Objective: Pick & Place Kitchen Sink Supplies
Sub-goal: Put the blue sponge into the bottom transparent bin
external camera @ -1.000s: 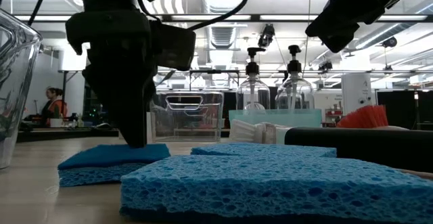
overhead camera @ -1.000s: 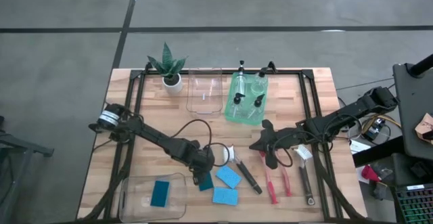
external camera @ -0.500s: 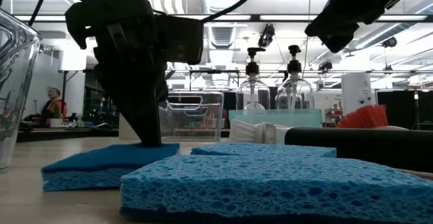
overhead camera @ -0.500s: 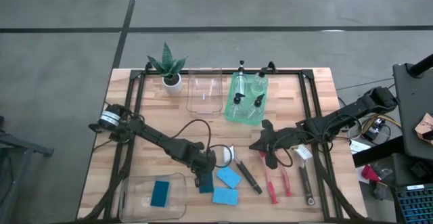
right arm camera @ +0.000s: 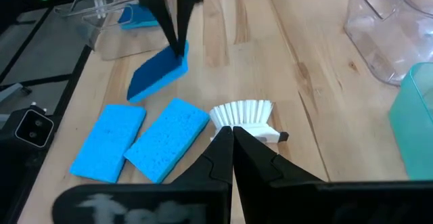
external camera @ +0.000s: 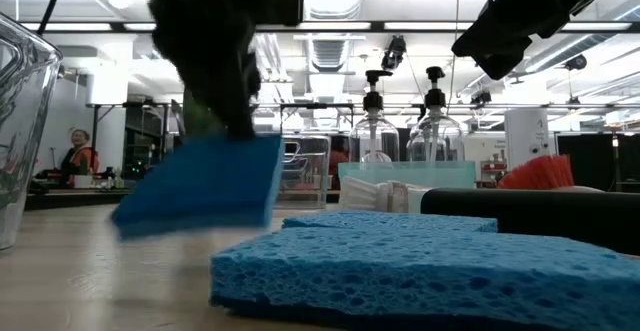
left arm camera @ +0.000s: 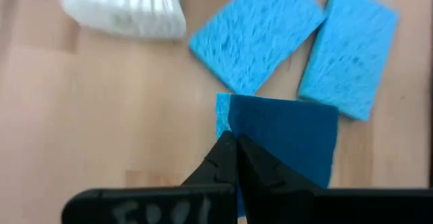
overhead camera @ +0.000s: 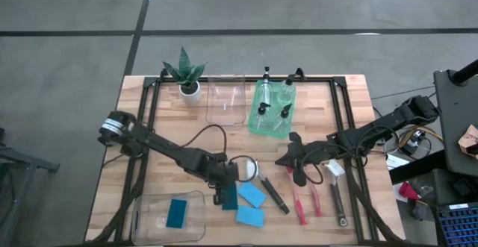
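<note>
My left gripper (overhead camera: 225, 189) is shut on a dark blue sponge (left arm camera: 287, 132), which it holds just above the table's near middle, left of two light blue sponges (overhead camera: 252, 195) (overhead camera: 249, 216). The low view shows that dark sponge (external camera: 200, 184) tilted in the air. My right gripper (right arm camera: 232, 130) hovers shut over the white bristles (right arm camera: 245, 114) of a black brush (overhead camera: 270, 192), touching nothing. Two red brushes (overhead camera: 300, 201) and a grey-handled brush (overhead camera: 338, 196) lie to the right. Clear bottles with black tops (overhead camera: 273, 104) stand in a green bin (overhead camera: 258, 124). My left gripper pinches the dark blue sponge between its two fingers at one short end (left arm camera: 226, 116), near a corner. The fingers (right arm camera: 177, 38) come from above, slanting down. The sponge hangs tilted below them, and its lower end (external camera: 130, 216) is off the table.
A clear bin (overhead camera: 142, 221) at the near left holds another dark blue sponge (overhead camera: 177, 213). A second clear bin (overhead camera: 213, 101) and a potted plant (overhead camera: 185, 74) stand at the far edge. Black frame rails (overhead camera: 139, 150) run along both sides of the table.
My left gripper has gone up with the dark blue sponge. The sponge lay flat on the table; first the held end rose, and now the whole sponge hangs tilted, clear of the wood. My right arm has kept still.
</note>
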Tool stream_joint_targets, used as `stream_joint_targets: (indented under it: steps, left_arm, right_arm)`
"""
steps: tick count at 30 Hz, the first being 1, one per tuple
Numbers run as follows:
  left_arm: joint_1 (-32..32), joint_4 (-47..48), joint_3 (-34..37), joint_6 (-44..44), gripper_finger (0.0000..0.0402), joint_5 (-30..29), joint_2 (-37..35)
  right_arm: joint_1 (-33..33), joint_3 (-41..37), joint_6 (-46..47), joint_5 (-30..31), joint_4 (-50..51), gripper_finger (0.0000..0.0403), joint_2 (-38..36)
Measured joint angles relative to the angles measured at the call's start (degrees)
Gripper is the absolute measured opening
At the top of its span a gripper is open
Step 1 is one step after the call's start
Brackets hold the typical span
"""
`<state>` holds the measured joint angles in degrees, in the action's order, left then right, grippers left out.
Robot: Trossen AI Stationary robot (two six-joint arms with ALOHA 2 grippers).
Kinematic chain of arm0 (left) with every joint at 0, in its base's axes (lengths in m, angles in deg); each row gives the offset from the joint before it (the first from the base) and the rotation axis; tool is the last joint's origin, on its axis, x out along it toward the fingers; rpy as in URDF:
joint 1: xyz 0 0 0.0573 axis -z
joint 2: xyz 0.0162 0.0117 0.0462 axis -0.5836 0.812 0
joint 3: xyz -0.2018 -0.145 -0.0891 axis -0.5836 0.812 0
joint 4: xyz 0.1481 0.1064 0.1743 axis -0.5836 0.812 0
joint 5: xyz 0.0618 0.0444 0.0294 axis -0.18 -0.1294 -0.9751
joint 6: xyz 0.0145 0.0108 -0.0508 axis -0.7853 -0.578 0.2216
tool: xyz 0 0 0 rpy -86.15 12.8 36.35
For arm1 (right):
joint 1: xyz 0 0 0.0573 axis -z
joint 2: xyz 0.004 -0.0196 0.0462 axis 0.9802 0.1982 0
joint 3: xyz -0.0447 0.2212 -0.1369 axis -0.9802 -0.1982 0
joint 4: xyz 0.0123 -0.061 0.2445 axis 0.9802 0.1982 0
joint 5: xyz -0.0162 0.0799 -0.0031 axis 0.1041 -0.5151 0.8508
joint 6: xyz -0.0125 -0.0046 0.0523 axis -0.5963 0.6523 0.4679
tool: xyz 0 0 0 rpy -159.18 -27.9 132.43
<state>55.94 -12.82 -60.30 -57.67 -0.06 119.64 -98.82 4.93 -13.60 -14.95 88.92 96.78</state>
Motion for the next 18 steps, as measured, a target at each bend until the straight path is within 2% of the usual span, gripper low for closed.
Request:
stream_joint_targets:
  steps: [7, 13, 18]
  left_arm:
    - [0.0, 9.4, -3.9, 0.0, 0.0, -5.0, -6.8]
    - [0.7, 20.3, -7.5, 5.3, 0.0, -4.8, -14.1]
    - [3.5, 30.8, -9.7, 14.9, 0.0, -1.5, -19.3]
  right_arm:
    - [0.0, -0.2, 0.0, 0.0, 0.0, 0.0008, 0.0]
    - [0.0, -0.2, 0.0, 0.0, 0.0, 0.0008, 0.0]
    - [0.0, -0.3, 0.0, 0.0, 0.0, 0.0008, 0.0]
